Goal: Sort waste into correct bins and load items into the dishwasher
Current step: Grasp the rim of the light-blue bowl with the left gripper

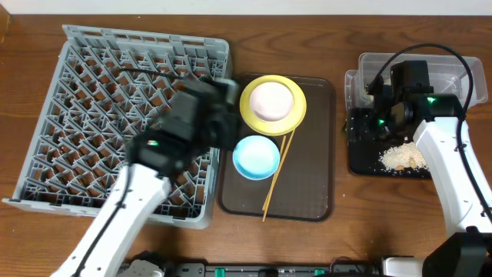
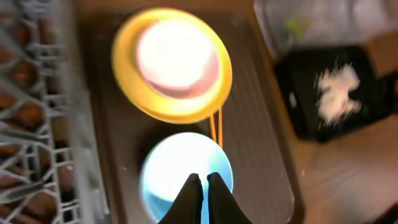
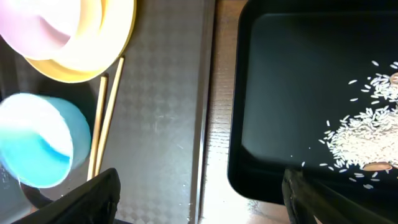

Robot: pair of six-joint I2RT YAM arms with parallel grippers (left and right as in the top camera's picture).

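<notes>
The yellow plate point(image 1: 298, 114) lies on the brown serving tray point(image 1: 311, 169) with the white bowl point(image 1: 270, 100) on it. The light blue bowl point(image 1: 256, 156) and the chopsticks point(image 1: 277, 173) lie beside it. My left gripper point(image 1: 227, 123) is at the grey dish rack's point(image 1: 100, 92) right edge. In the left wrist view it point(image 2: 204, 177) is shut and empty above the blue bowl point(image 2: 180, 162). My right gripper point(image 3: 200, 177) is open and empty over the left edge of the black tray point(image 1: 365, 158), which holds beige food scraps point(image 1: 403, 156). The tissue is not seen.
The clear tub point(image 1: 453, 69) stands behind the black tray. A blurred green-yellow speck point(image 2: 292, 25) shows inside it in the left wrist view. The right wrist view shows a strip of bare table between the brown tray and the black tray point(image 3: 280, 93).
</notes>
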